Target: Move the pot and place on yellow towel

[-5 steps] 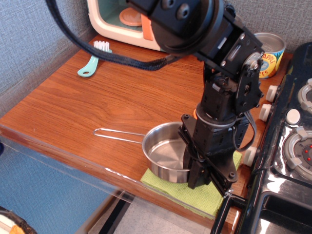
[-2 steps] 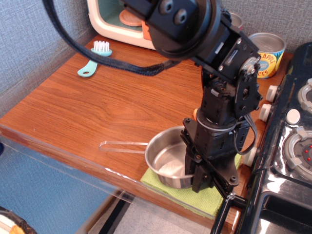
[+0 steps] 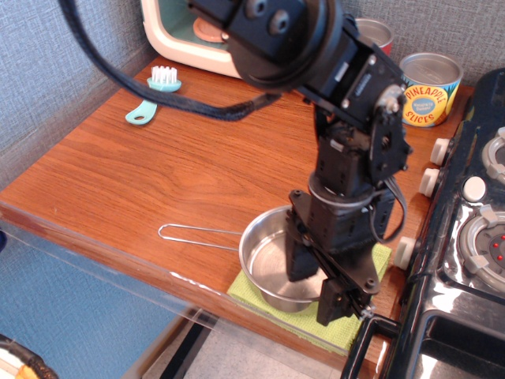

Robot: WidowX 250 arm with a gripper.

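A: Where is the pot [image 3: 272,264] sitting?

B: It is resting on the yellow towel [image 3: 312,303] at the near edge of the wooden table [image 3: 158,189], covering the towel's left part. Its wire handle is pointing left, out over the bare wood.

A: And what is the gripper [image 3: 316,286] doing?

B: It is reaching down over the pot's right rim. One of the jaws is standing inside the bowl and the other is hanging outside it, so they are spread with the rim between them. They are not pinching the metal; the gripper is opening to let go of it.

A: What else is lying around?

B: A pineapple can [image 3: 428,88] is standing at the back right, and a teal brush [image 3: 153,96] is lying at the back left. The black stove [image 3: 465,260] is sitting at the right.
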